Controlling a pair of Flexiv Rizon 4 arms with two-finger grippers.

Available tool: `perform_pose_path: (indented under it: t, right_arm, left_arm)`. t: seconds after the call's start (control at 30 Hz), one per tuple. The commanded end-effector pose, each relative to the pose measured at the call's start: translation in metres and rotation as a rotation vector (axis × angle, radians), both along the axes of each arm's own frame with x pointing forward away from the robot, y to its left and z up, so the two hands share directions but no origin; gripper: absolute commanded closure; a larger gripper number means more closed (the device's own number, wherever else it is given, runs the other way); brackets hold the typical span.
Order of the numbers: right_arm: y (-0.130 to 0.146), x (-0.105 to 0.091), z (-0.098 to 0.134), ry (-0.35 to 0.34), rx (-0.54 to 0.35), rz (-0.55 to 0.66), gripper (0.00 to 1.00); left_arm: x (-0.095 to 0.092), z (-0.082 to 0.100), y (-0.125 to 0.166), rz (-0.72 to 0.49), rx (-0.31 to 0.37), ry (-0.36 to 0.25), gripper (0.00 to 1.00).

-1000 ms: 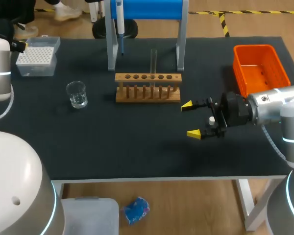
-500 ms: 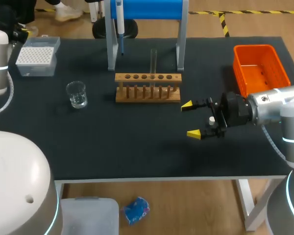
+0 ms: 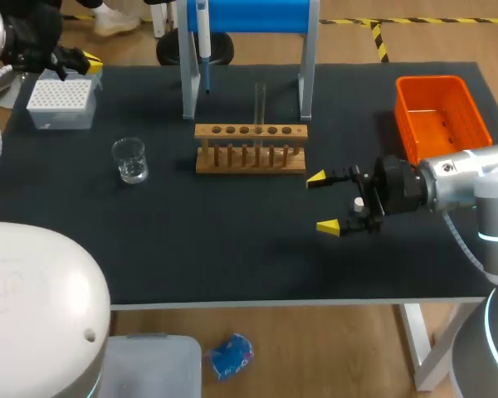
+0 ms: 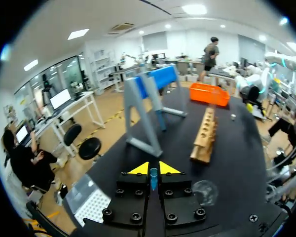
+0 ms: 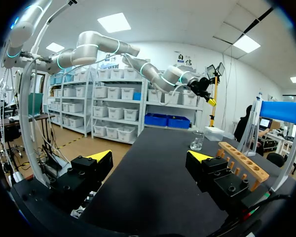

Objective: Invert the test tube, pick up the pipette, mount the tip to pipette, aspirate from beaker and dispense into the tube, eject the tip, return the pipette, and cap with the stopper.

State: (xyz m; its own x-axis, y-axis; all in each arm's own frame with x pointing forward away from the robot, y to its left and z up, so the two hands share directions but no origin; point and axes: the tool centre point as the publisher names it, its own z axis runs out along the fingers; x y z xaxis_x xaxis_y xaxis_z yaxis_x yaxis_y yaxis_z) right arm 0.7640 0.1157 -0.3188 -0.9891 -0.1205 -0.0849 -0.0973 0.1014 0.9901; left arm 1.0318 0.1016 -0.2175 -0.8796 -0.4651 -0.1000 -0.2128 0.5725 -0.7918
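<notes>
Evidently the pipette (image 3: 203, 37) hung on its stand (image 3: 188, 79), and the test tube (image 3: 260, 101) stood upright in the rack (image 3: 251, 151). By the tip box (image 3: 61, 99), the left tool (image 4: 150, 169) was clenched on a small blue piece (image 4: 153, 178); the right tool (image 3: 322, 201) gaped. A hasty swing toward the pipette could clip the stand's post.

A matt black table top (image 3: 232, 257) fills the frame. At centre is a rack (image 3: 250, 157) of pale, unvarnished wood, with a clear, glass-like test tube (image 3: 260, 99) at its back. At left is a clear glass beaker (image 3: 130, 160). At right is a glossy orange plastic bin (image 3: 441, 116), and at upper left a translucent plastic tip box (image 3: 62, 101). The stand (image 3: 187, 75) at top has dull grey metal legs and a smooth blue panel. The right gripper (image 3: 322, 201) is matt black with yellow tips, and its arm (image 3: 469, 178) is satin silver.
</notes>
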Motion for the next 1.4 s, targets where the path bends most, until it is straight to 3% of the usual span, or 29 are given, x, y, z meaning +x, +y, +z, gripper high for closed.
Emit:
perform_pose_path:
  t: [0.03, 0.2, 0.3, 0.9, 1.1, 1.4]
  right_arm:
    - [0.0, -0.001, 0.0, -0.002, -0.001, -0.003, 0.0]
    - [0.0, -0.001, 0.0, -0.002, -0.001, -0.003, 0.0]
    - [0.0, -0.001, 0.0, -0.002, -0.001, -0.003, 0.0]
    - [0.0, -0.001, 0.0, -0.002, -0.001, -0.003, 0.0]
    - [0.0, -0.001, 0.0, -0.002, -0.001, -0.003, 0.0]
    - [0.0, -0.001, 0.0, -0.002, -0.001, -0.003, 0.0]
  left_arm:
    - [-0.037, 0.02, -0.02, -0.134, 0.008, 0.083, 1.0]
    - [-0.065, 0.017, -0.064, -0.204, 0.037, 0.104, 1.0]
    - [-0.074, 0.014, -0.088, -0.214, -0.003, 0.104, 1.0]
    - [-0.077, 0.011, -0.092, -0.207, 0.002, 0.106, 1.0]
    - [-0.114, -0.004, -0.129, -0.194, 0.017, 0.136, 1.0]
    - [-0.173, -0.004, -0.184, -0.151, 0.001, 0.097, 1.0]
